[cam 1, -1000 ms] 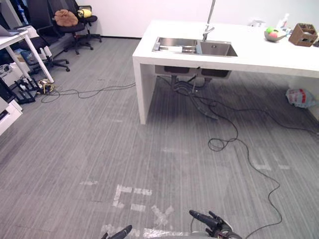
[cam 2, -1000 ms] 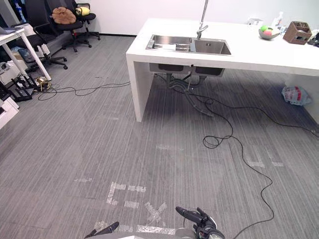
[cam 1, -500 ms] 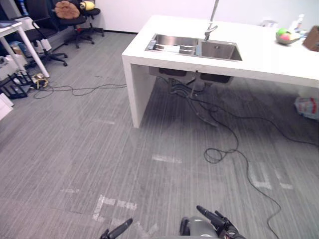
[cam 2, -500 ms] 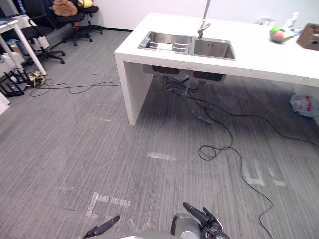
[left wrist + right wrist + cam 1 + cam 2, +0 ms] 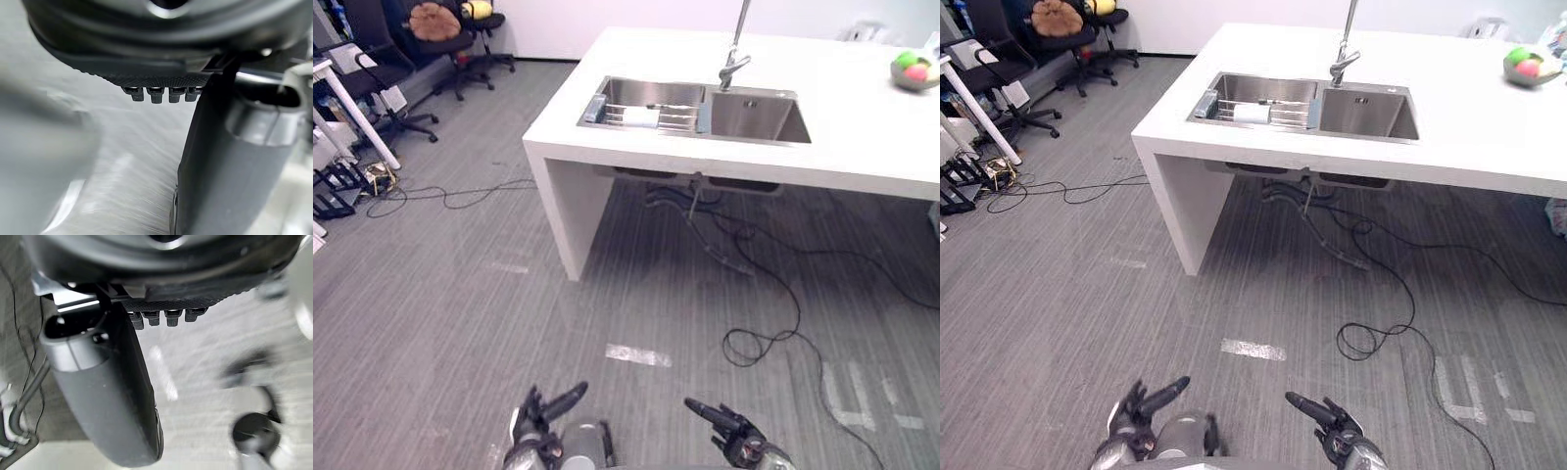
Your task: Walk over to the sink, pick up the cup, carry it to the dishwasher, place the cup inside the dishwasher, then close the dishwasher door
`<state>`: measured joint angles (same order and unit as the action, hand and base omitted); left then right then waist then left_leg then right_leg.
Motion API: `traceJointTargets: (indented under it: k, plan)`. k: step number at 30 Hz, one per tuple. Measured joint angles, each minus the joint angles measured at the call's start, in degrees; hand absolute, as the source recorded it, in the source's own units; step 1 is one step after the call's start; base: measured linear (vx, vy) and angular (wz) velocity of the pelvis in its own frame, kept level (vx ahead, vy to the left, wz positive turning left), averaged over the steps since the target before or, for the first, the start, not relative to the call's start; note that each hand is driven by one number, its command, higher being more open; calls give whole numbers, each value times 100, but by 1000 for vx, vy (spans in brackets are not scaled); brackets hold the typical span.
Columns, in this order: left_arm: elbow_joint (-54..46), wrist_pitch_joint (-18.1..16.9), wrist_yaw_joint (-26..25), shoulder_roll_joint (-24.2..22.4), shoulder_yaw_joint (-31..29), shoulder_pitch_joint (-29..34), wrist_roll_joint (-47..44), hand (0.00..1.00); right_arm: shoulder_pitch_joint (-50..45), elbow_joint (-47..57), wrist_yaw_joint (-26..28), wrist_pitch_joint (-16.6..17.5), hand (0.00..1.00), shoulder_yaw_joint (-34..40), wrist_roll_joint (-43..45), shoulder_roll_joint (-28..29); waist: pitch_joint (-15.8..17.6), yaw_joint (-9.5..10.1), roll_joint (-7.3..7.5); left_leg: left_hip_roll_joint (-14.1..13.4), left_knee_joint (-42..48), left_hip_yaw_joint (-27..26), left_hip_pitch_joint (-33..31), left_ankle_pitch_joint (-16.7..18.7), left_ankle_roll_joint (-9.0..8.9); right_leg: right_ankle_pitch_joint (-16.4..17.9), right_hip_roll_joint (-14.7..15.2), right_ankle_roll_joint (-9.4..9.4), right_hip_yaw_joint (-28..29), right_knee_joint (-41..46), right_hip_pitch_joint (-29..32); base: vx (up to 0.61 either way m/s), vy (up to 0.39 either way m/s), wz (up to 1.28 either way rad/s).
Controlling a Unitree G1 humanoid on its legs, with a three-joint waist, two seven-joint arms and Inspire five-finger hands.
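The steel double sink (image 5: pixel 759 117) is set in a white counter (image 5: pixel 862 137) ahead of me, with a tall faucet (image 5: pixel 736 61) behind it. A white object (image 5: pixel 1253 113) lies on a rack in the sink's left basin; I cannot tell if it is the cup. My left hand (image 5: pixel 543 419) and right hand (image 5: pixel 726 438) hang low in front of me, far short of the counter. Both are open with relaxed fingers and hold nothing. In the wrist views my left thumb (image 5: pixel 230 166) and right thumb (image 5: pixel 107 396) stand over grey floor.
Black cables (image 5: pixel 766 338) trail across the floor from under the sink. Strips of pale tape (image 5: pixel 638 354) mark the grey floor. Office chairs (image 5: pixel 435 39) and a white desk (image 5: pixel 347 108) stand at the far left. A bowl (image 5: pixel 913 73) with coloured balls sits on the counter's right.
The camera has moved forward: the counter and sink are nearer and larger. Both hands now show further up from the bottom edge.
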<state>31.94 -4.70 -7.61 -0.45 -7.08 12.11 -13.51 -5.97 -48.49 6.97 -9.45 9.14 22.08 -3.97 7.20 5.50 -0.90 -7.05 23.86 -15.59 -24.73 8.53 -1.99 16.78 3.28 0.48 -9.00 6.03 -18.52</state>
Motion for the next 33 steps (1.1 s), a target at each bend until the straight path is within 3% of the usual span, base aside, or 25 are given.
traceJointTargets:
  k: [1,2,3,4,6,7,9,10,11,13,14,15,17,18,19,20,21,22,23,26,28,29,30,32,33]
  plan:
    - [-276,-288,-251,100,170,90,71,100,-55,10,49,19,100,-149,-125,78,-19,50,67,-21,194,-103,-18,-746,234,345,124,36,269,-110,-345,578,250,-67]
    - [-377,-401,-400,158,235,58,127,100,-58,-4,46,16,100,-195,-167,139,-31,37,111,24,417,-157,-75,-746,323,431,228,11,360,-64,-400,587,289,-12]
    - [-805,-473,-708,172,285,-9,269,100,-75,-5,11,14,100,-309,-174,201,-45,-8,318,39,725,-276,-155,-534,640,434,370,9,441,206,-334,578,289,18]
    - [-1092,-526,-873,174,319,-15,396,100,-73,-5,-22,7,100,-337,-173,234,-37,-1,380,101,779,-302,-176,-456,751,420,435,8,475,428,-223,687,312,24]
    - [-2252,-821,-1517,262,428,-24,1027,100,-85,-52,-197,-66,100,-304,-150,323,-41,-5,442,297,853,-302,-48,-67,856,-73,597,191,582,1598,253,558,247,19]
    - [-2491,-907,-1675,313,440,-56,1170,100,-111,-92,-239,-91,100,-267,-127,337,-42,-15,444,371,814,-289,87,-2,841,-290,644,349,619,1950,345,545,253,26]
    - [-3377,-1124,-2191,574,352,-323,1964,100,-141,-194,-389,-90,100,25,-4,427,-86,-90,502,727,481,-210,770,207,909,-1367,800,1488,989,3846,954,573,240,28]
    - [-3608,-1174,-2301,636,313,-392,2177,100,-135,-172,-425,-69,100,64,91,443,-92,-117,512,783,409,-195,948,252,911,-1434,811,1496,1058,4582,1240,448,132,12]
    - [-4043,-1308,-2478,744,259,-446,2513,100,-135,-106,-463,4,100,66,142,420,-105,-161,489,855,225,-208,1366,340,904,-1437,889,1462,967,5858,1775,423,107,-4]
    - [-4450,-1591,-2659,862,260,-480,3070,100,-153,-4,-424,107,100,63,121,373,-163,-209,351,853,-267,-210,2096,364,867,-1198,1049,987,511,6630,2349,400,100,-11]
    - [-4570,-1748,-2777,948,307,-575,3402,100,-165,29,-346,153,100,64,85,365,-267,-250,333,816,-614,-182,2471,318,800,-957,1030,660,274,6474,2697,366,33,6]
    - [-4557,-1839,-2859,1080,380,-794,3574,100,-162,80,-273,204,100,67,81,372,-281,-309,326,748,-831,-104,2758,296,756,-705,943,479,85,5871,2938,356,-5,18]
    - [-4546,-1845,-2879,1235,457,-1059,3603,100,-164,174,-213,283,100,69,70,412,-288,-437,286,587,-974,54,2995,333,613,-415,718,338,-114,4401,3119,409,-130,33]
    - [-4549,-1859,-2881,1282,439,-1179,3588,100,-173,236,-178,289,100,62,14,455,-296,-511,268,466,-962,136,3049,420,463,-430,522,320,-129,3183,3138,396,-175,27]
    - [-4550,-1883,-2880,1295,426,-1217,3579,100,-181,252,-164,288,100,57,1,473,-297,-512,269,421,-960,144,3087,466,383,-470,441,325,-80,2611,3141,320,-175,12]
    - [-4550,-1943,-2869,1295,411,-1211,3504,100,-206,289,-143,284,100,31,-59,498,-306,-513,283,383,-938,148,3188,576,200,-764,340,310,121,1818,3153,267,-158,3]
    - [-4550,-1947,-2832,1278,408,-1198,3473,100,-243,331,-131,284,100,-15,-103,500,-325,-515,315,385,-868,172,3248,678,55,-1147,324,284,321,1502,3150,457,-322,17]
    - [-4534,-2054,-2646,1125,428,-1144,3478,100,-271,399,-80,259,100,-110,-192,445,-391,-525,208,218,-641,307,3291,927,-142,-1485,210,264,366,1549,3108,400,-300,28]
    - [-4553,-2096,-2556,1051,486,-1094,3483,100,-278,433,-62,196,100,-128,-209,380,-436,-528,112,99,-596,346,3280,966,-210,-1432,128,212,303,1513,3031,402,-303,32]
    - [-4799,-2309,-1974,966,775,-1053,3625,100,-236,457,-8,-110,100,-313,-269,207,-460,-479,-79,-277,-173,415,3203,961,-262,-1167,-184,48,53,1281,2741,308,-229,26]
    - [-5016,-2340,-1621,1015,882,-1057,3715,100,-225,460,0,-251,100,-329,-325,160,-420,-469,-117,-552,1115,502,2788,770,-376,-1046,-311,-49,-6,1163,2416,276,-195,4]
    - [-5194,-2348,-1364,1079,926,-1056,3728,100,-246,471,14,-306,100,-341,-340,114,-397,-465,-141,-716,2032,587,2446,393,-305,-989,-371,-117,13,1048,2156,261,-143,-12]
    - [-5342,-2360,-1154,1149,958,-1059,3749,100,-295,485,21,-337,100,-376,-374,77,-405,-434,-149,-832,2396,573,2283,442,-270,-971,-389,-139,41,942,2018,237,-102,-18]
    - [-5625,-2415,-890,1521,1079,-1167,4131,100,-376,465,20,-405,100,-391,-370,-6,-536,-416,-144,-916,1873,328,2035,735,-182,-999,-380,-117,108,660,1874,243,-54,-18]
    - [-5622,-2427,-790,1902,1151,-1376,4427,100,-358,271,19,-422,100,-388,-370,-69,-633,-417,-145,-851,733,108,2130,699,-169,-1069,-336,-80,131,451,1810,221,7,-5]
